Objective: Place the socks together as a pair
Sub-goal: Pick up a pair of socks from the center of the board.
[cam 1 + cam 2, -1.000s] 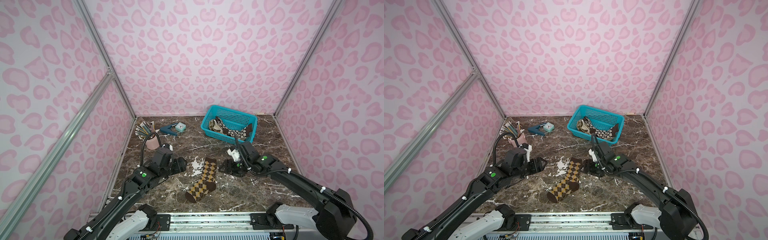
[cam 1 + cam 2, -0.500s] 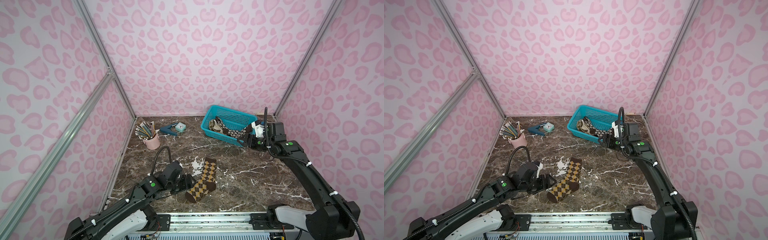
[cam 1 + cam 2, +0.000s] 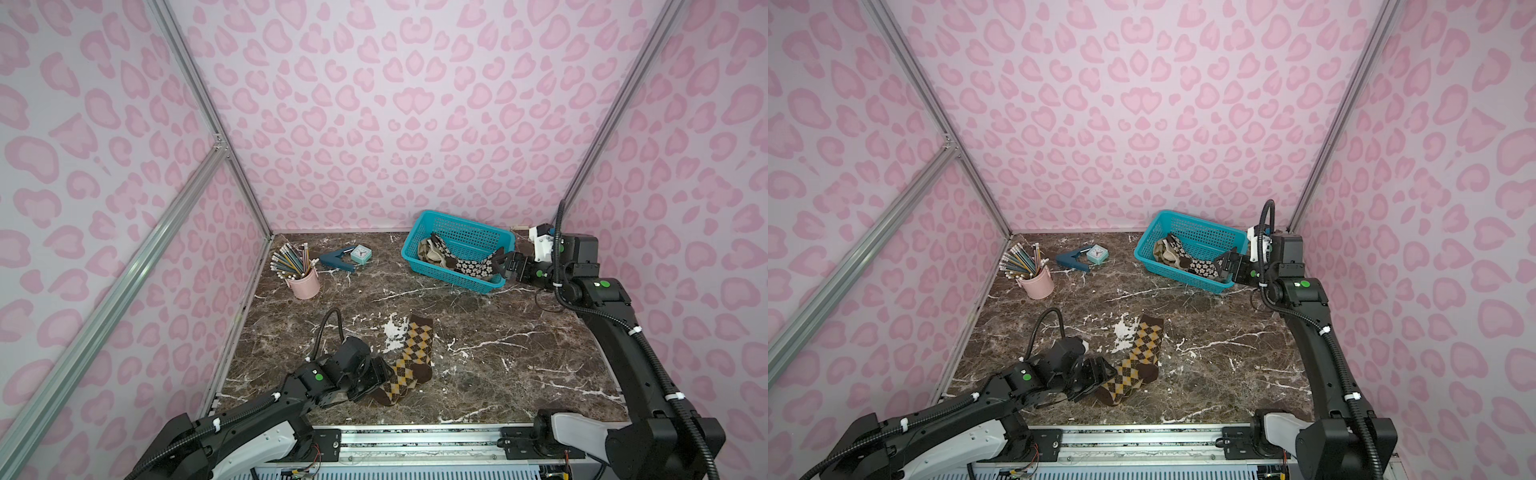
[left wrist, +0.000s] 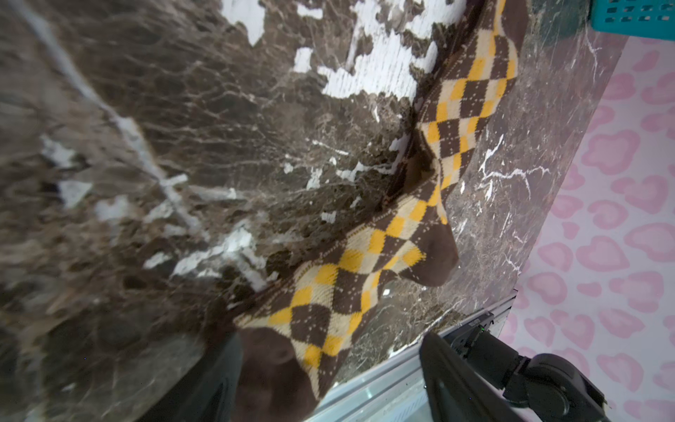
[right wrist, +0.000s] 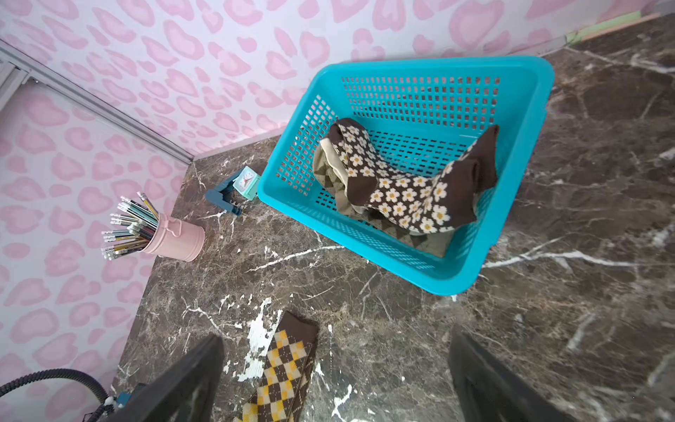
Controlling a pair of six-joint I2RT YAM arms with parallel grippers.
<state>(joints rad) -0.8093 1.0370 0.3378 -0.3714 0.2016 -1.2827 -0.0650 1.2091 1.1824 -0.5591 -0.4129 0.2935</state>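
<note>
while two argyle socks lie one on the other on the near surface [image 3: 519, 374], step in hand: their toe end is judged to be sought by the left tool; the pair is already laid out.
left tool [image 3: 380, 374]: held low at the socks' dark toe end, jaws spread, with the toe seen between them in the wrist view; nothing is gripped, and contact with the pads cannot be told.
socks on the surface: laid flat, toes nearest, cuffs pointed toward the basket; brown with yellow and cream diamonds, bent slightly at the heel.
right tool [image 3: 503, 266]: poised at the basket's near right corner, above the rim, jaws spread wide and empty.
basket [image 3: 449, 279]: teal and perforated, set at the far right of the surface; a dark brown flowered sock [image 5: 398, 197] is draped on top, and paler cream cloth [image 5: 327, 171] with diamonds is seen beneath it; the number of socks heaped there cannot be counted.
next move: the left tool is expected to be closed on the toe end of both argyle socks.
pink cup [image 3: 305, 284]: far left, filled with pencils [image 3: 289, 259].
beyond the cup: a small clock [image 3: 360, 253] and a blue clamp-shaped item [image 3: 336, 262] are set side by side, apart from the task.
</note>
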